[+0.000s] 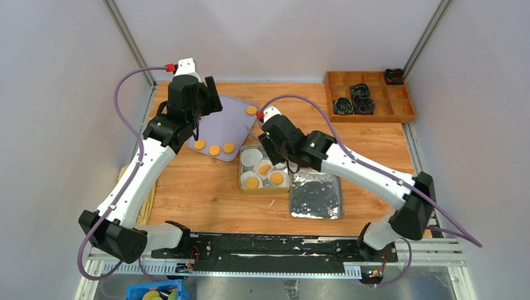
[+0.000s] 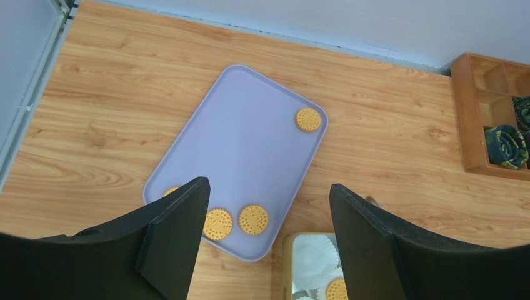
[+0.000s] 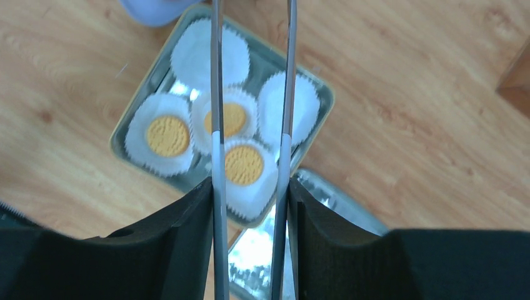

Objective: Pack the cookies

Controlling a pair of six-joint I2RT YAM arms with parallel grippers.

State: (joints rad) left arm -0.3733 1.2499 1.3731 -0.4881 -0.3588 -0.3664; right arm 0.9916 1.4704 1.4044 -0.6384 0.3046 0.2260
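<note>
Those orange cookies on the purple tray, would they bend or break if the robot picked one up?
Probably stiff and brittle: each cookie looks like a thin, flat, dotted biscuit, so a hard squeeze could crack it. Likely light, being far smaller than the tray. Lying flat, it should slide on the smooth tray, not roll.

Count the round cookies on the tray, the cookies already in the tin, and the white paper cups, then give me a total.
Round orange-yellow cookies on the lavender plastic tray: 4
Same cookies in the square metal tin: 3
White fluted paper cups in the tin: 5
Total: 12
</note>
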